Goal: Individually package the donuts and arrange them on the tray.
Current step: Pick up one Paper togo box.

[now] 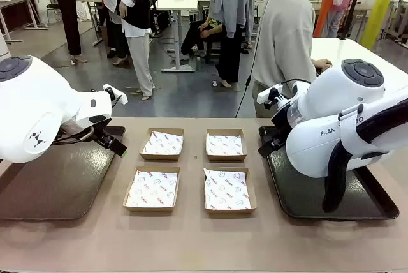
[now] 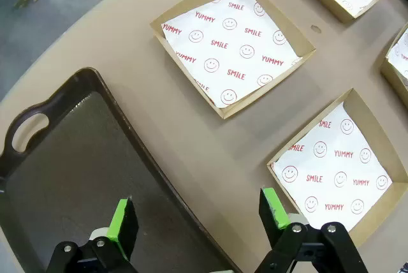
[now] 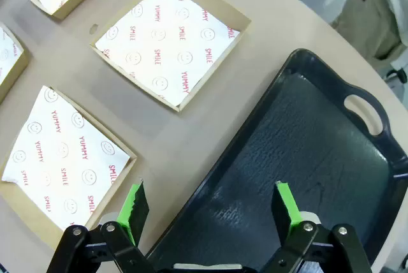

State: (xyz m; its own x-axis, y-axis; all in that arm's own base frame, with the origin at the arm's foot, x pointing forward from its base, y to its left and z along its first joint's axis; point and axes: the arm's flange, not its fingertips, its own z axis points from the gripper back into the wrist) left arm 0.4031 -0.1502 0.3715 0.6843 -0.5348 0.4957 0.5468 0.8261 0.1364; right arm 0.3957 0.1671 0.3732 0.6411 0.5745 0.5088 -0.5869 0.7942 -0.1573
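left gripper point(image 2: 197, 212): spread wide, empty, above near edge of left tray point(image 2: 70, 177) | right gripper point(image 3: 209, 199): spread wide, empty, above edge of right tray point(image 3: 306, 139) | boxes point(image 1: 150, 208): four, paper-lined, unfilled, between trays | donuts: whereabouts cannot be told | advised: pinch each donut lightly across ring, lower flat, one per box

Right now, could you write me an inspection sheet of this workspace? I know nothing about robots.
Surface: tan table.
Job's things: four cardboard boxes, holding only printed paper, in a two-by-two block; dark left tray and right tray flank them.
Clutter: nothing seen.
Grippers: left end effector open over the left tray's edge; right end effector open over the right tray's edge.
Cables: black cable loop on the right arm.
Surroundings: person at the far side; other people and tables beyond.
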